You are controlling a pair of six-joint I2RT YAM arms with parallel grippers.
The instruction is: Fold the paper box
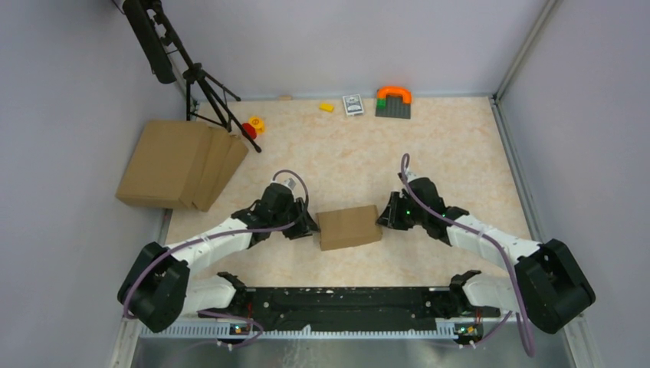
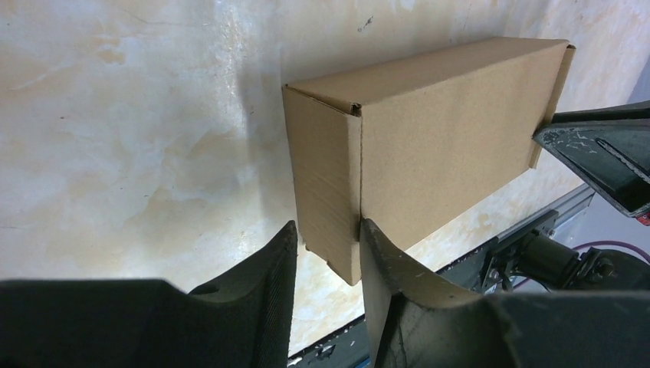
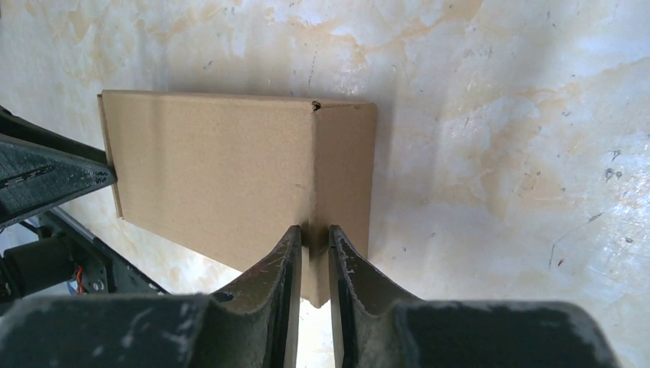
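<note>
A small, plain brown cardboard paper box (image 1: 349,227) lies at centre frame on the mottled beige bench (image 1: 345,153). The black right end effector (image 3: 314,245) pinches a folded edge at one end. The black left end effector (image 2: 328,253) straddles the opposite end's corner; whether it grips cannot be told.

Your top view looks down from above and behind the arms, far off, covering the whole desk (image 1: 345,161). Each wrist view sits close behind its own pincer, the left pincer (image 2: 328,245) or the right pincer (image 3: 314,245), facing ahead. All three share the paper box (image 1: 349,227) between the pincers.
</note>
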